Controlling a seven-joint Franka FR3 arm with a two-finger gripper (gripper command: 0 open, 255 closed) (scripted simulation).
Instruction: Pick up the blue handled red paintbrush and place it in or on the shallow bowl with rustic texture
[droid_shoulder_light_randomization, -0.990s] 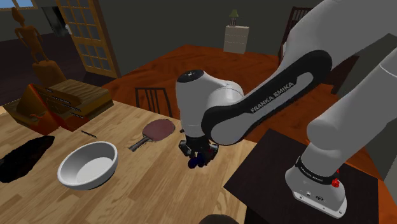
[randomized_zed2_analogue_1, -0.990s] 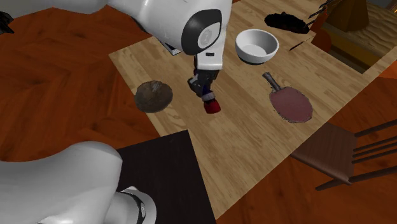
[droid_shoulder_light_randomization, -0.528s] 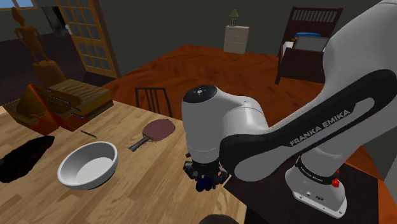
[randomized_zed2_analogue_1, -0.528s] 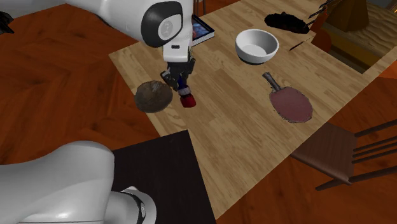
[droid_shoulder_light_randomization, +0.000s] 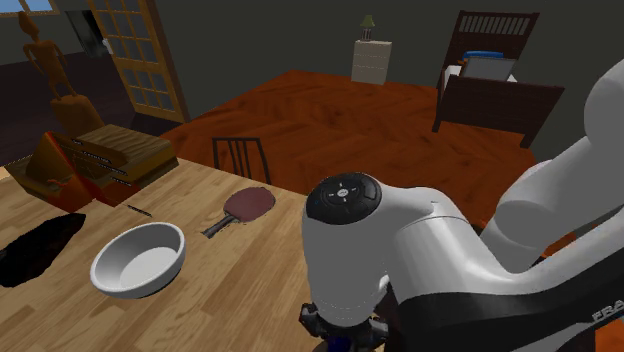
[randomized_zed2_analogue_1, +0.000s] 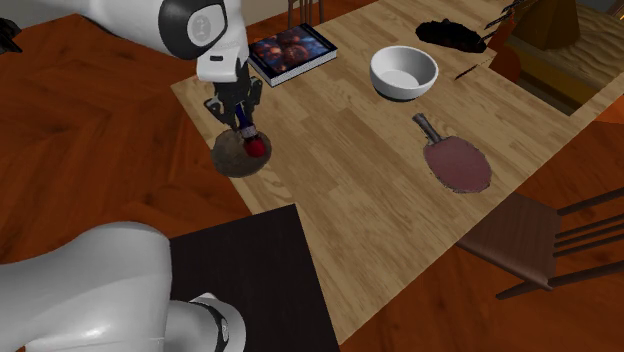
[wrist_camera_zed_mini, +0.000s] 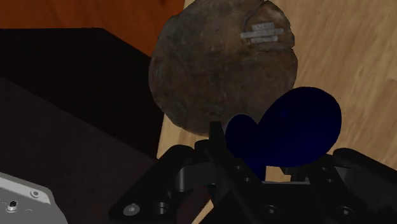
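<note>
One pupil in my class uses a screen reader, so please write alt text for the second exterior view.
A white robot arm's black gripper holds a blue-handled paintbrush, red end down, over a rough brown bowl at the edge of the wooden table. Further along the table lie a book, a white bowl and a reddish paddle.
</note>
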